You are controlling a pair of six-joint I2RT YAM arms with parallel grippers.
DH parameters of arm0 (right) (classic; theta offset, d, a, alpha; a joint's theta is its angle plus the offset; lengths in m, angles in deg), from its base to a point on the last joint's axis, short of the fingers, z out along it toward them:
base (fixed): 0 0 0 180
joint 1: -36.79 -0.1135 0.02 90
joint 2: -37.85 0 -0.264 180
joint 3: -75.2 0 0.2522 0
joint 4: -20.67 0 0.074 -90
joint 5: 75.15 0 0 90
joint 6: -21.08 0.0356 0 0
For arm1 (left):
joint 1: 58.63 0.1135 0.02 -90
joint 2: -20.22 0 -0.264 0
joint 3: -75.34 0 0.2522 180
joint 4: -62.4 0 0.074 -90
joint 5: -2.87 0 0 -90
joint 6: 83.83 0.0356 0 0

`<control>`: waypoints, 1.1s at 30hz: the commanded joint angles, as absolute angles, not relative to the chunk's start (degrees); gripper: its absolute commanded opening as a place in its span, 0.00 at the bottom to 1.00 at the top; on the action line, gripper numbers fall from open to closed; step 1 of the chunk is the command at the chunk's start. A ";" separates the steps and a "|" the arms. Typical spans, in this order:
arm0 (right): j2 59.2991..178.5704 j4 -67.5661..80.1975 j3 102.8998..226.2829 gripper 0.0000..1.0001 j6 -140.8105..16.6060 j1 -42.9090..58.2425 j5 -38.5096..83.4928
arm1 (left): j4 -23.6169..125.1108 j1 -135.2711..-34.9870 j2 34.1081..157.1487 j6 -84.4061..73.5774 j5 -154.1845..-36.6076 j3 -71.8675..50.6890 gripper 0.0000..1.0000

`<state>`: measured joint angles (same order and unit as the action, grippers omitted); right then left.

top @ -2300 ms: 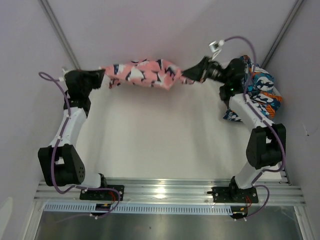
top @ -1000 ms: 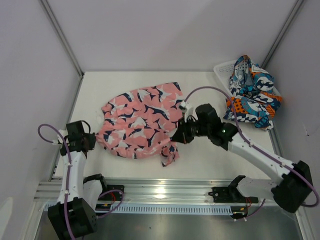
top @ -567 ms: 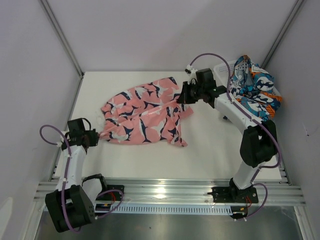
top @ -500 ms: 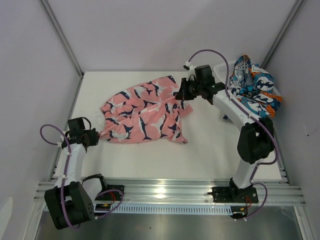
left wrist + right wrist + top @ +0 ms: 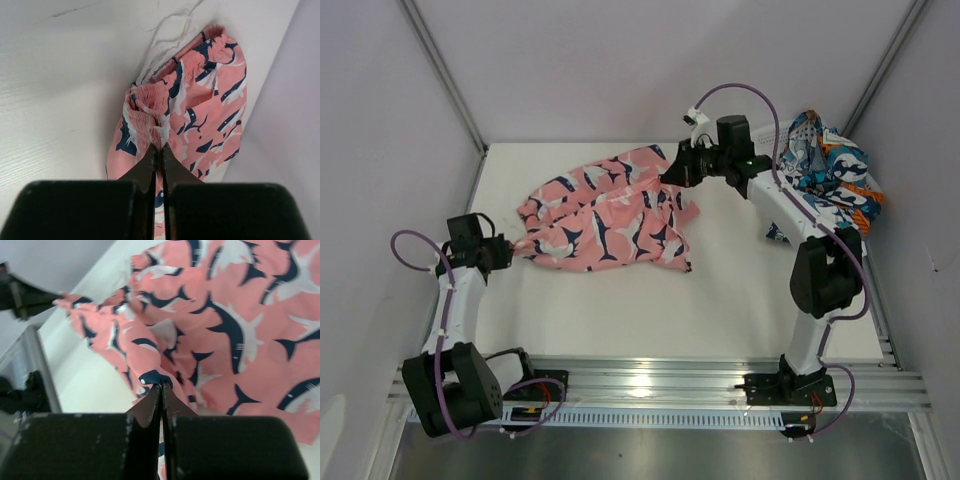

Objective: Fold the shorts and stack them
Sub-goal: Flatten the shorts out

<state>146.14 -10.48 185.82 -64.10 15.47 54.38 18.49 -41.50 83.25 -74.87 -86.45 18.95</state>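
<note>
Pink shorts (image 5: pixel 605 210) lie unfolded, well left of the crumpled patterned shorts (image 5: pixel 830 180). Left gripper (image 5: pixel 510 250) and right gripper (image 5: pixel 670 175) each clamp an edge. No fold made; both pairs and stacking remain.

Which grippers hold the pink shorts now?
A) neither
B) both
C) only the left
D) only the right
B: the left gripper and the right gripper are each shut on an edge of the pink shorts.
</note>
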 commanded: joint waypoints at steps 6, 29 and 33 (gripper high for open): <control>130.68 -8.62 177.91 0.00 -73.38 13.25 74.53 | 17.54 -39.39 84.12 -69.79 -84.32 8.52 0.00; 120.56 -4.62 146.27 0.67 -67.26 -42.12 29.11 | 15.60 -28.92 91.76 -59.31 -88.10 4.54 0.00; 118.80 5.05 139.24 0.70 -62.60 -45.11 16.64 | 15.42 -29.01 91.94 -58.79 -87.49 4.54 0.00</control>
